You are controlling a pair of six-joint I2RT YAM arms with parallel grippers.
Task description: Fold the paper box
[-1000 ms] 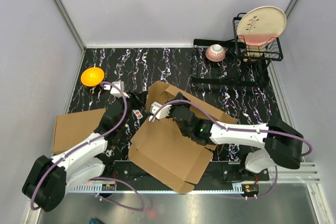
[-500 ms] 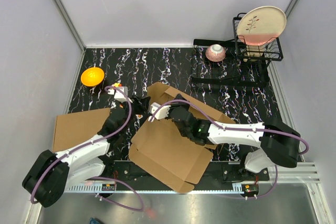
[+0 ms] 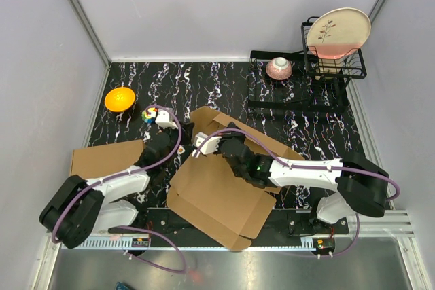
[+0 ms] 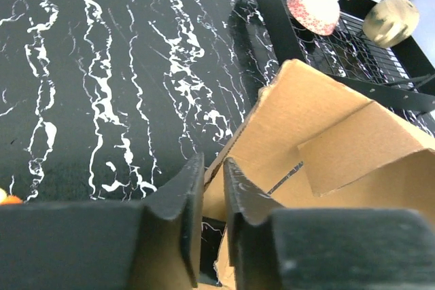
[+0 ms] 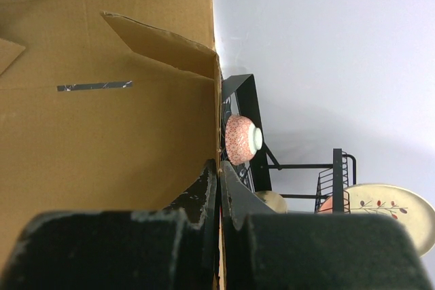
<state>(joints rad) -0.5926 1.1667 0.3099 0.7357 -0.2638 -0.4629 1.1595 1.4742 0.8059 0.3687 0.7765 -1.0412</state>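
Observation:
The paper box (image 3: 217,195) lies opened out in the middle of the table, with its far panel raised. My right gripper (image 3: 221,134) is at that raised panel. In the right wrist view it (image 5: 219,168) is shut on the panel's upright edge, and the box's inside (image 5: 102,120) fills the left. My left gripper (image 3: 183,132) is at the box's far left corner. In the left wrist view its jaws (image 4: 213,164) stand a narrow gap apart. The edge of a raised flap (image 4: 326,140) lies right at their tips, and table shows through the gap.
A second flat brown carton (image 3: 102,164) lies at the left under my left arm. An orange bowl (image 3: 119,98) and a small multicoloured object (image 3: 149,113) sit at the back left. A pink bowl (image 3: 279,68) and a black rack holding a plate (image 3: 336,32) stand at the back right.
My left arm has stretched forward, and its gripper has shifted slightly to the right by the box's far left corner. The multicoloured object came into view. The right gripper has barely moved.

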